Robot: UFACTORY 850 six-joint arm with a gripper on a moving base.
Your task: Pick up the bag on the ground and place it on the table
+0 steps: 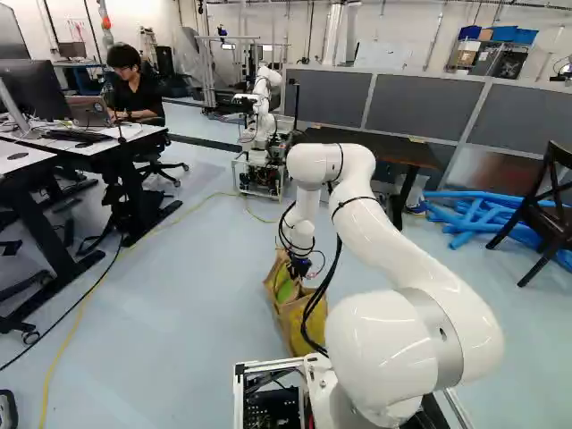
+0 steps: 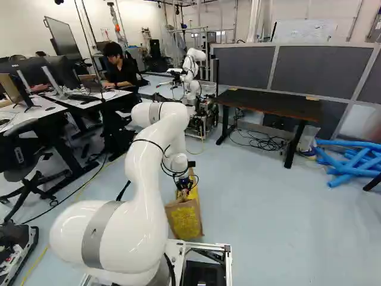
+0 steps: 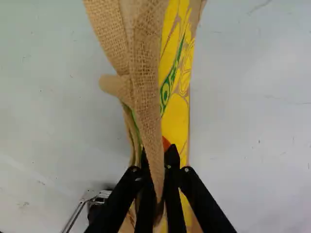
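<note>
Claw (image 1: 299, 269) grips bag (image 2: 186, 223), another robot (image 2: 191, 74) beside black table (image 2: 271, 105).

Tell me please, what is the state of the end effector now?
End effector: closed, holding the bag, with brown cloth between its fingers.
</note>
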